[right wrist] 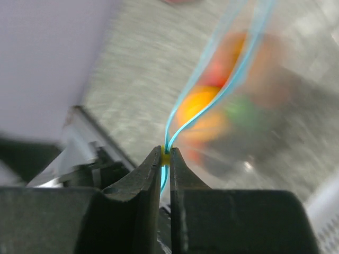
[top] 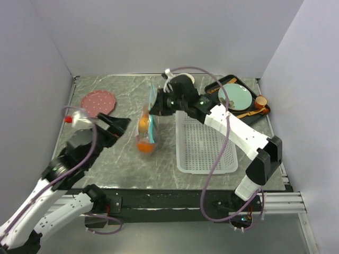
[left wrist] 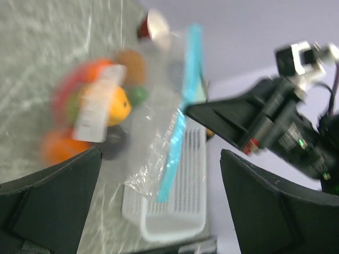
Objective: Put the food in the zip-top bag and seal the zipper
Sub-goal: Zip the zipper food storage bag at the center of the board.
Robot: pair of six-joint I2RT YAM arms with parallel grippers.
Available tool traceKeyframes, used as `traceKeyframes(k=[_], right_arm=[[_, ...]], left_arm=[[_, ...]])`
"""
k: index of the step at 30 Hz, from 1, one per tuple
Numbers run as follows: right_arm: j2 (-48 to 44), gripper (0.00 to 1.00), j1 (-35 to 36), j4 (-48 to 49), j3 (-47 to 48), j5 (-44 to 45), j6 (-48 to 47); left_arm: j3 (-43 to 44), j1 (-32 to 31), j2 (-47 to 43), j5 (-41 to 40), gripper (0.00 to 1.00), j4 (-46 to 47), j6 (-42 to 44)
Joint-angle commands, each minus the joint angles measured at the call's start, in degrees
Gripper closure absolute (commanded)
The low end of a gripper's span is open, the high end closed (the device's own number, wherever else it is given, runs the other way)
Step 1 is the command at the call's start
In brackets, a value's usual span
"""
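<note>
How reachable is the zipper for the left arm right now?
Probably yes: the open left end effector faces the zip-top bag with nothing between them, and the right end effector pinches the zipper at one end only, leaving the rest exposed.

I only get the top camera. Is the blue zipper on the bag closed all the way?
Observer: No. The right wrist camera shows the zipper splitting into two strips just past the right gripper, which pinches one end.
Operator: Is the other hand holding something?
Observer: No. On the left wrist camera the left gripper is wide open, with nothing between its fingers.
Operator: Any sticker on the bag?
Observer: Yes, a white label on the zip-top bag.
</note>
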Motion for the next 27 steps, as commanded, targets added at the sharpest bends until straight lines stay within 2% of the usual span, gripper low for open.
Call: traceKeyframes(k=[1, 3, 6, 7, 8, 10, 12, 15, 22, 24, 27], right_arm=[[-0.8, 0.85, 2.3, -2.5, 14.3, -8.0, -5.3], [2.8, 0.87, 3.0, -7.9, 23.4, -8.5, -5.3], [7.5, 0.83, 3.1, -11.5, 27.7, -8.4, -5.2], [9.6, 0.90, 3.0, -14.4, 29.9, -7.3, -5.0], [13.0, 0.92, 3.3, -16.3, 31.7, -12.4, -5.7], [14.9, 0.91, 5.8, -18.1, 34.2, -15.2, -7.3], [16.1, 0.91, 8.5, -19.4, 34.9, -9.3, -7.7], [15.4, 0.91, 8.7, -14.4, 30.7, -11.8, -5.1], [9.7, 0.91, 6.0, -2.7, 19.7, -5.2, -0.1], [7.3, 0.88, 3.7, 0.9, 11.7, -1.6, 3.8], [7.3, 0.96, -1.4, 4.9, -0.9, -2.6, 10.5]], left_arm=[[6.6, 0.3, -3.2, -13.4, 0.01, -9.6, 0.2], [6.8, 0.3, -4.4, -15.2, 0.01, -11.5, -1.1], [5.8, 0.3, -7.2, -16.5, 0.01, -13.2, -3.0], [5.2, 0.3, -8.5, -16.8, 0.01, -13.5, -3.4], [5.0, 0.3, -9.1, -17.2, 0.01, -13.9, -3.9], [5.3, 0.3, -10.3, -18.2, 0.01, -15.5, -4.3], [5.5, 0.3, -10.7, -19.0, 0.01, -16.6, -5.0], [5.6, 0.3, -11.4, -19.7, 0.01, -17.5, -5.3], [4.8, 0.3, -11.2, -18.3, 0.01, -16.4, -4.9], [4.2, 0.4, -11.0, -17.0, 0.01, -14.5, -4.0], [2.6, 0.3, -9.5, -14.0, 0.01, -12.2, -2.9]])
